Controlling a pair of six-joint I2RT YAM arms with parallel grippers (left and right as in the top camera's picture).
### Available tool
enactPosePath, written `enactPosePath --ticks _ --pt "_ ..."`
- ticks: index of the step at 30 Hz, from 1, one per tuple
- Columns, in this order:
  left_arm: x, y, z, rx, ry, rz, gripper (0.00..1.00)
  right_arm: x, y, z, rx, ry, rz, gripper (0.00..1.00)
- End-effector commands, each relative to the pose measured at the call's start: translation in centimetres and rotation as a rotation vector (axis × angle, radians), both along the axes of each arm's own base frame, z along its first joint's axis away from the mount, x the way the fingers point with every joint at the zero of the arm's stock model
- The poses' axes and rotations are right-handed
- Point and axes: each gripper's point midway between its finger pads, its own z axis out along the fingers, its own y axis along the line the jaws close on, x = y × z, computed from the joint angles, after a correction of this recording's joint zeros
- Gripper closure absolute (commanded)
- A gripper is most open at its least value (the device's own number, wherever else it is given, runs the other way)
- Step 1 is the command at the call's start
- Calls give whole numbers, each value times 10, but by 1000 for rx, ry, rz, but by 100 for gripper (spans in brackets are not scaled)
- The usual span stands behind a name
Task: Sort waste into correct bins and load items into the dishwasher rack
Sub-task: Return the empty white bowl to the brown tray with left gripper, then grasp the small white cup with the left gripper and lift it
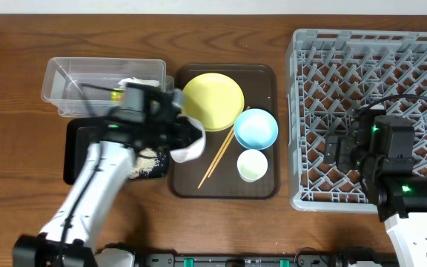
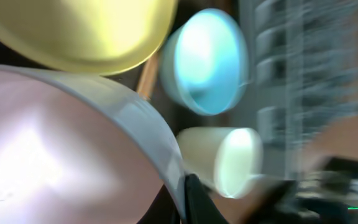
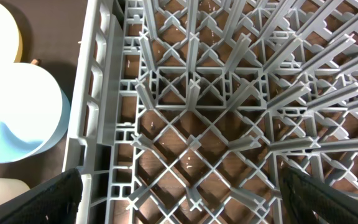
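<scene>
Left gripper: clenched on rim of white bowl, held tilted over brown tray's left edge. Stiff, glossy, likely slippery and breakable; rim pinch suits. Right gripper: splayed above rack.

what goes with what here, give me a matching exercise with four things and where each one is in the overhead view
Things:
1. yellow plate
2. cup
3. wrapper
4. right gripper

Places:
A. inside the clear tub
B. above the grey rack
C. on the brown tray, at its top left
D. on the brown tray, at its bottom right

Pairs: 1-C, 2-D, 3-A, 4-B
</scene>
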Motion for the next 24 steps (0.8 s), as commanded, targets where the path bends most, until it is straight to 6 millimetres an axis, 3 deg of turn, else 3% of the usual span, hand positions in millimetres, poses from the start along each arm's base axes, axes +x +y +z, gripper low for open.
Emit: enactPosePath --ticks 1,4,8,14,15,17,19,24 --pt "8 15 -36 348 -90 -4 94 3 3 8 7 -19 7 1" --pt "2 8 -54 458 -98 -51 94 3 3 8 7 -19 7 1" --pt "-6 -5 -68 482 -76 -106 93 3 3 8 7 -19 7 1" --pt "-10 -11 -74 487 -68 -130 83 3 3 8 7 -19 7 1" --pt "-10 -11 -73 486 -71 -130 76 3 3 8 7 -19 7 1" --pt "-8 -13 -69 482 -84 -133 65 3 3 8 7 -19 7 1" --pt "-6 -15 -59 466 -99 -134 61 3 3 8 7 -19 6 1" --pt "-3 -38 -14 318 -188 -156 53 3 3 8 7 -16 7 1"
